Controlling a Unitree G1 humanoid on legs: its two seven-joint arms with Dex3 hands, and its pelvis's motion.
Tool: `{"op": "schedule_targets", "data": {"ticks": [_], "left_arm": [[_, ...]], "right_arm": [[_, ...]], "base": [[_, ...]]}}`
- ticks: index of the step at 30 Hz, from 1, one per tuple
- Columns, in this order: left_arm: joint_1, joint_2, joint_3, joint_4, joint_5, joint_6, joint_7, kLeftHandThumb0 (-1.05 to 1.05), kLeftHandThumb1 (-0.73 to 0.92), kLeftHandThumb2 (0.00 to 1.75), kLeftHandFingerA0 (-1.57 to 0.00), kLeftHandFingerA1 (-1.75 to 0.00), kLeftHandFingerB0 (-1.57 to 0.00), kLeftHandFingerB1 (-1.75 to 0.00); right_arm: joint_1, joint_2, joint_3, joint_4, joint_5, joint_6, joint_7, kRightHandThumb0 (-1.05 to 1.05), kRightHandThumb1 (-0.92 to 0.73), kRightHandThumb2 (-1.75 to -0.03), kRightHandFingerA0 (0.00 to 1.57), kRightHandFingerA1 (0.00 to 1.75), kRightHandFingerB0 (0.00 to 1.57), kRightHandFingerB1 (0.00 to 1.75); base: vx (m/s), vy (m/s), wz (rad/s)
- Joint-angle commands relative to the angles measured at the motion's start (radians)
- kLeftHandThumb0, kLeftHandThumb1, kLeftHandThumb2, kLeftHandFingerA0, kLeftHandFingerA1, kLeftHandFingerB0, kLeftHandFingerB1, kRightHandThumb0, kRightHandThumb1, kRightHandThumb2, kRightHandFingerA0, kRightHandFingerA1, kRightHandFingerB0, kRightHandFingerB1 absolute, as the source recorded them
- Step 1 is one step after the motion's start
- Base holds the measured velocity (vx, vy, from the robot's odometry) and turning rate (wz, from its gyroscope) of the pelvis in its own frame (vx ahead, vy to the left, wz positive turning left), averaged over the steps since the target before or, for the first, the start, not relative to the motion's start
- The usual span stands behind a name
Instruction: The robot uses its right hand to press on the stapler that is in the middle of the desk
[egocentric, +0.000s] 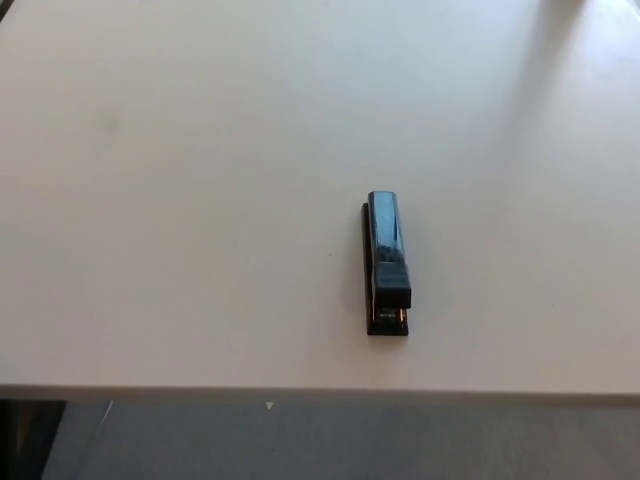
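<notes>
Pale desk (180, 200) fills the left, bare and matte; right of centre lies the black stapler (387, 265), lengthwise, near the front edge, untouched; grey floor (300, 440) shows below, and neither robot hand is in shot, so their fingers can't be judged

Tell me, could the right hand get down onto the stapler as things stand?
Probably yes: the stapler lies alone on the bare desk, nothing beside or over it. The right hand is out of view, though.

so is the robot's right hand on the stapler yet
No, the stapler lies alone on the desk, and neither robot hand shows anywhere in the head view.
</notes>
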Motion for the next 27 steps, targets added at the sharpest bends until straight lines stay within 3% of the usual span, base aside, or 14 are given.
{"op": "schedule_targets", "data": {"ticks": [1, 3, 6, 8, 11, 14, 16, 18, 20, 22, 24, 26, 27], "left_arm": [[0.006, 0.02, 0.003, 0.009, -0.016, -0.026, -0.017, -0.57, 0.88, 1.03, 0.0, -0.24, 0.0, -0.19], [0.005, 0.021, 0.004, 0.006, -0.02, -0.018, -0.02, -0.58, 0.88, 1.03, 0.0, -0.23, 0.0, -0.18], [0.002, 0.027, 0.0, 0.006, -0.017, -0.029, -0.027, -0.58, 0.88, 1.03, 0.0, -0.24, 0.0, -0.18], [-0.001, 0.026, 0.0, 0.003, -0.02, -0.024, -0.027, -0.58, 0.88, 1.02, 0.0, -0.23, 0.0, -0.18], [-0.011, 0.035, -0.004, 0.006, -0.017, -0.018, -0.026, -0.57, 0.88, 1.02, 0.0, -0.22, 0.0, -0.17], [-0.014, 0.039, -0.008, 0.01, -0.013, -0.016, -0.024, -0.57, 0.88, 1.03, 0.0, -0.25, 0.0, -0.19], [-0.015, 0.038, -0.007, 0.014, -0.015, -0.021, -0.023, -0.59, 0.88, 1.04, 0.0, -0.25, 0.0, -0.2], [-0.017, 0.036, -0.007, 0.017, -0.016, -0.023, -0.022, -0.58, 0.86, 1.02, 0.0, -0.25, 0.0, -0.2], [-0.017, 0.033, -0.004, 0.015, -0.022, -0.02, -0.028, -0.58, 0.86, 1.02, 0.0, -0.24, 0.0, -0.2], [-0.014, 0.032, -0.003, 0.013, -0.023, -0.019, -0.03, -0.58, 0.87, 1.02, 0.0, -0.23, 0.0, -0.19], [-0.016, 0.034, -0.004, 0.013, -0.021, -0.014, -0.029, -0.58, 0.87, 1.02, 0.0, -0.23, 0.0, -0.18], [-0.017, 0.035, -0.003, 0.013, -0.025, -0.013, -0.038, -0.59, 0.88, 1.02, 0.0, -0.21, 0.0, -0.17], [-0.019, 0.035, -0.002, 0.017, -0.025, -0.017, -0.039, -0.58, 0.87, 1.02, 0.0, -0.22, 0.0, -0.18]], "right_arm": [[0.032, -0.062, -0.116, -0.022, 0.133, -0.047, -0.048, -0.17, -0.77, -0.63, 1.18, 0.94, 0.71, 1.02], [0.04, -0.082, -0.131, -0.026, 0.121, -0.061, -0.078, -0.23, -0.78, -0.62, 1.19, 0.91, 0.71, 1.04], [0.048, -0.122, -0.209, -0.046, 0.172, -0.087, -0.111, -0.24, -0.81, -0.63, 1.18, 1.01, 0.72, 1.13], [0.05, -0.147, -0.248, -0.064, 0.193, -0.117, -0.135, -0.21, -0.81, -0.67, 1.12, 1.08, 0.69, 1.09], [-0.001, -0.212, -0.37, -0.118, 0.287, -0.135, -0.155, -0.28, -0.8, -0.64, 1.18, 1.15, 0.68, 1.16], [-0.051, -0.27, -0.413, -0.217, 0.302, -0.11, -0.164, -0.24, -0.83, -0.65, 1.18, 1.2, 0.66, 1.26], [-0.081, -0.294, -0.437, -0.292, 0.327, -0.128, -0.094, -0.25, -0.82, -0.64, 1.18, 1.15, 0.64, 1.18], [-0.106, -0.312, -0.425, -0.398, 0.306, -0.081, -0.132, -0.23, -0.74, -0.73, 1.24, 1.09, 0.74, 1.26], [-0.141, -0.313, -0.406, -0.605, 0.323, 0.011, -0.141, -0.19, -0.72, -0.78, 1.23, 1.19, 0.7, 1.14], [-0.154, -0.312, -0.372, -0.77, 0.31, 0.087, -0.169, -0.21, -0.75, -0.75, 1.23, 1.2, 0.64, 1.15], [-0.217, -0.327, -0.348, -0.812, 0.325, 0.074, -0.144, -0.16, -0.7, -0.79, 1.25, 1.18, 0.77, 1.15], [-0.289, -0.336, -0.296, -0.907, 0.34, 0.113, -0.128, -0.14, -0.63, -0.93, 1.25, 1.16, 0.8, 1.24], [-0.323, -0.346, -0.269, -0.951, 0.347, 0.161, -0.134, -0.14, -0.55, -1.06, 1.26, 1.15, 0.9, 1.12]], "base": [[0.0, 0.0, 0.0], [0.0, 0.0, 0.0], [0.0, 0.0, 0.0], [0.0, 0.0, 0.0], [0.0, 0.0, 0.0], [0.0, 0.0, 0.0], [0.0, 0.0, 0.0], [0.0, 0.0, 0.0], [0.0, 0.0, 0.0], [0.0, 0.0, 0.0], [0.0, 0.0, 0.0], [0.0, 0.0, 0.0], [0.0, 0.0, 0.0]]}}
